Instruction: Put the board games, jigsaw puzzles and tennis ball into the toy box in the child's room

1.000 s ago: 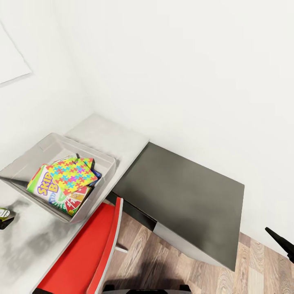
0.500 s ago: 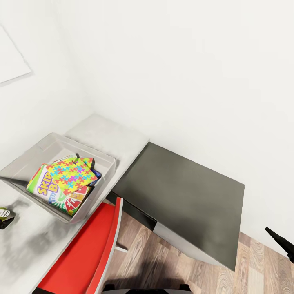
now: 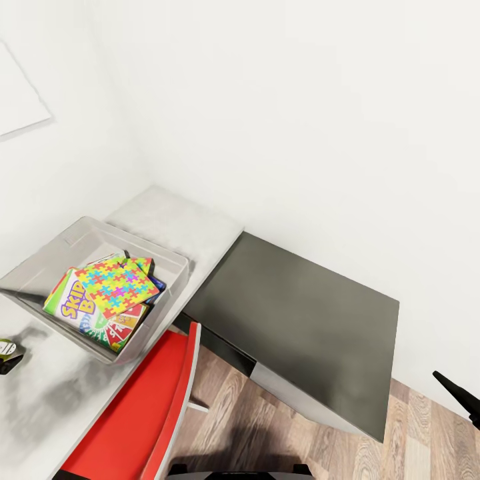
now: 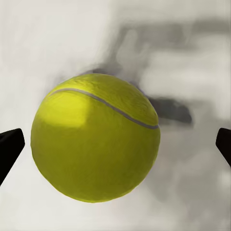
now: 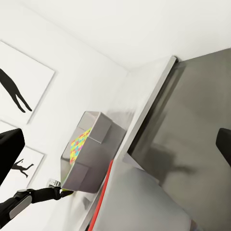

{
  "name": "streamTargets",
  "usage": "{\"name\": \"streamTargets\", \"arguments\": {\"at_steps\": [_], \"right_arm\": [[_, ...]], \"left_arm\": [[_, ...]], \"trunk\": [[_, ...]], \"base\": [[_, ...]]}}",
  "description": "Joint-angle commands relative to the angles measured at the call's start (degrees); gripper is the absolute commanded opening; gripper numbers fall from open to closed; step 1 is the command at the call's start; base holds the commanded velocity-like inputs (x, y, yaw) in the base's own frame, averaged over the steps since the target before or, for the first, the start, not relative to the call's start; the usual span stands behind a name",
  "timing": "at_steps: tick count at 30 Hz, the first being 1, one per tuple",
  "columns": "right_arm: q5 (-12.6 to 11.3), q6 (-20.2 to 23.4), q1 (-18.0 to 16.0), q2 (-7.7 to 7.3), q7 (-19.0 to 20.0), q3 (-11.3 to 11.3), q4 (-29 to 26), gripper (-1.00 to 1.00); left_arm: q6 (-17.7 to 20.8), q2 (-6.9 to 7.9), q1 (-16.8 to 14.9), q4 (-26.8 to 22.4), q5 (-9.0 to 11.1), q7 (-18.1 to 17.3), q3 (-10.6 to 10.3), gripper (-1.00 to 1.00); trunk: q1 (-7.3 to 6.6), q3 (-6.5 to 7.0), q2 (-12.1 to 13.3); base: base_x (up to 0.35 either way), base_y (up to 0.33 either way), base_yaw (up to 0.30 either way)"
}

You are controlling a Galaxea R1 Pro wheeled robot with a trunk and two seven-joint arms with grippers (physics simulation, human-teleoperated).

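Note:
The tennis ball (image 4: 96, 144) rests on the pale grey table (image 3: 167, 223). My left gripper (image 4: 116, 147) stands open around the ball, with a gap between the ball and each fingertip. In the head view that gripper (image 3: 8, 357) is at the far left edge, on the table in front of the toy box (image 3: 40, 260). The grey box holds the SKIP-BO board game (image 3: 70, 303), a bright jigsaw puzzle (image 3: 117, 285) lying on top of it, and a blue box edge (image 3: 159, 285). My right gripper (image 5: 116, 147) is open and empty, out over the floor to the right (image 3: 460, 397).
A red chair (image 3: 143, 407) stands at the table's front edge, under the toy box's near corner. A lower dark olive-grey cabinet (image 3: 300, 320) adjoins the table on the right. White walls close off the back and left. Wood-plank floor (image 3: 267, 427) lies in front.

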Motion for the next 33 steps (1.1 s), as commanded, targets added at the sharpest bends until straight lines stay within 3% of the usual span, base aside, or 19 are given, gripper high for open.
{"name": "streamTargets", "arguments": {"at_steps": [1,11,12,33], "right_arm": [[0.0,0.6,0.0,-0.01,0.2,0.0,0.0,1.0],[0.0,0.6,0.0,-0.01,0.2,-0.1,0.0,1.0],[0.0,0.6,0.0,-0.01,0.2,-0.1,0.0,1.0],[0.0,0.5,0.0,-0.01,0.2,0.0,0.0,1.0]], "left_arm": [[0.5,-0.01,0.0,-0.1,0.0,-0.3,0.1,1.0],[0.5,-0.01,0.0,0.0,0.0,-0.3,0.1,1.0],[0.5,-0.01,0.0,0.0,0.0,-0.3,0.1,-1.0],[0.4,-0.07,0.0,0.0,0.1,-0.3,0.2,-1.0]], "trunk": [[0.03,-0.08,-0.1],[0.03,-0.08,-0.1],[0.03,-0.08,-0.1],[0.03,-0.08,-0.1]], "base": [[0.0,0.0,0.0],[0.0,0.0,0.0],[0.0,0.0,0.0],[0.0,0.0,0.0]]}}
